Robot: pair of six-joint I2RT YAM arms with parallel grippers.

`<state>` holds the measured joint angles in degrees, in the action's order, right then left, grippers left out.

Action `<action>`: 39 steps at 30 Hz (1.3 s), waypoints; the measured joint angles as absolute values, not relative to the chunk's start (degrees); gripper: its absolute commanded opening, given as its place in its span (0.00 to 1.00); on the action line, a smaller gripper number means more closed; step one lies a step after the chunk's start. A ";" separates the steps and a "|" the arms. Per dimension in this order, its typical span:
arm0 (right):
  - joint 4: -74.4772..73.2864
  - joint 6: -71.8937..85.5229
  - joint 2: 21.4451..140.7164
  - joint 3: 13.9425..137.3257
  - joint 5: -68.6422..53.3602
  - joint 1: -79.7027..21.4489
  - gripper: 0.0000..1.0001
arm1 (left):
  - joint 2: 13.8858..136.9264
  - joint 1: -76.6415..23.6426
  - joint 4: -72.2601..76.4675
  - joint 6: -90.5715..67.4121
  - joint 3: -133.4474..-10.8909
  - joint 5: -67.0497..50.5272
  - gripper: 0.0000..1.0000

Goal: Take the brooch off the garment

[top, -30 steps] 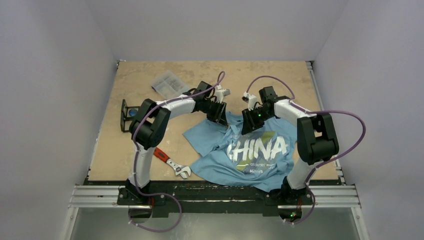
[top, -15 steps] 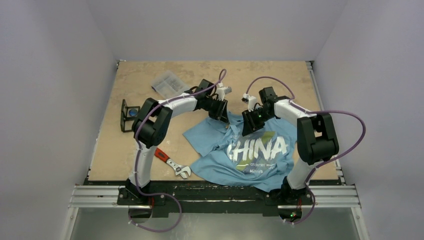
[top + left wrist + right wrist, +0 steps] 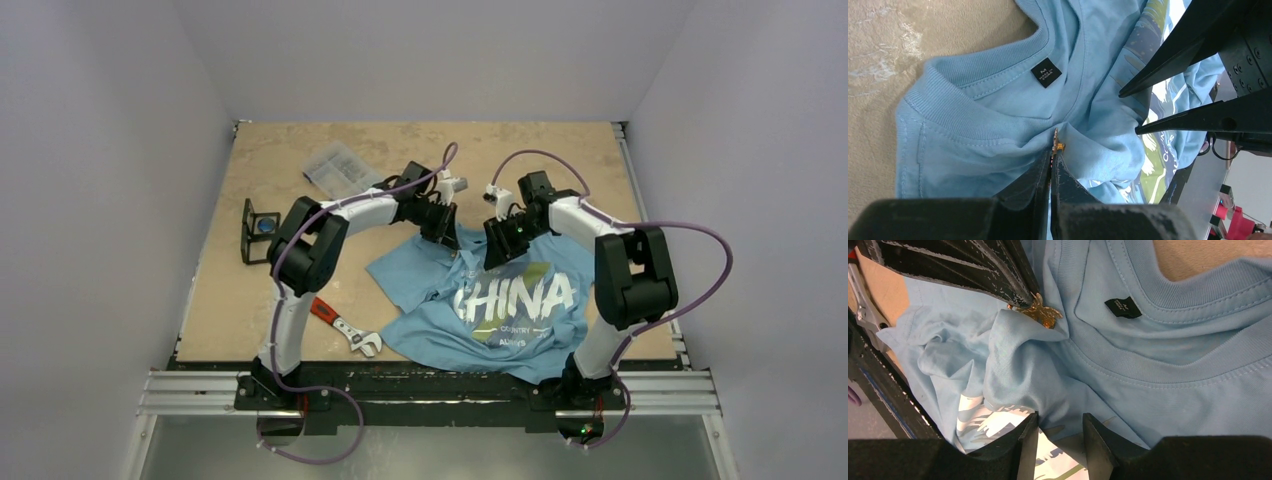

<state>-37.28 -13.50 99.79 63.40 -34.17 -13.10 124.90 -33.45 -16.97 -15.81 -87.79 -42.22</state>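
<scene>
- Top view: the garment (image 3: pixel 505 310), a light blue T-shirt, lies crumpled on the near right part of the tan, mottled surface (image 3: pixel 560 160). White "CHINA" lettering and a yellow-green streak face up.
- Top view only: both arms reach in from either side and meet over the far edge of the shirt, at the collar. The brooch is too small to make out here.
- Left wrist view: the left claw (image 3: pixel 1051 155) is clenched, its two black fingers pressed together on the brooch (image 3: pixel 1058 144). The brooch is a small gold-coloured metal piece at a pinched fold just below the ribbed collar.
- The same view shows the right claw (image 3: pixel 1129 114) from the side. Its tapered black fingers are spread in a V, with the tips against the cloth to the right of the brooch.
- Right wrist view: the brooch shows a flat, lobed gold outline, which the left wrist view gives only edge-on. The scuffed tip of the left claw meets it.
- Right wrist view: a raised ridge of soft, wrinkled jersey runs from the brooch down to the gap between the parted right fingers. Whether they pinch it cannot be told.
- Both wrist views show a small black woven neck label (image 3: pixel 1122 307) inside the collar.
- Top view: a red-handled adjustable wrench (image 3: pixel 343 326) lies near left. A clear plastic box (image 3: pixel 338 166) sits far left.
</scene>
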 measured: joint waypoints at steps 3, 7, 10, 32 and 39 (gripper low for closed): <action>-36.86 -13.72 99.29 63.42 -34.13 -13.10 0.42 | 124.14 -33.26 -17.19 -15.66 -87.77 -42.19 0.00; -35.57 -13.76 96.84 63.42 -34.28 -13.10 0.43 | 120.07 -32.16 -18.81 -14.33 -87.77 -42.19 0.00; -34.50 -13.69 94.21 63.42 -35.07 -13.10 0.46 | 116.38 -31.14 -20.84 -12.69 -88.03 -42.28 0.00; -23.38 -16.40 77.49 61.41 -52.31 -14.06 0.50 | 105.47 -30.13 -28.80 -5.34 -88.16 -59.31 0.00; -24.86 -18.48 77.49 61.43 -55.18 -15.55 0.47 | 105.41 -30.76 -28.75 -3.81 -88.16 -61.43 0.00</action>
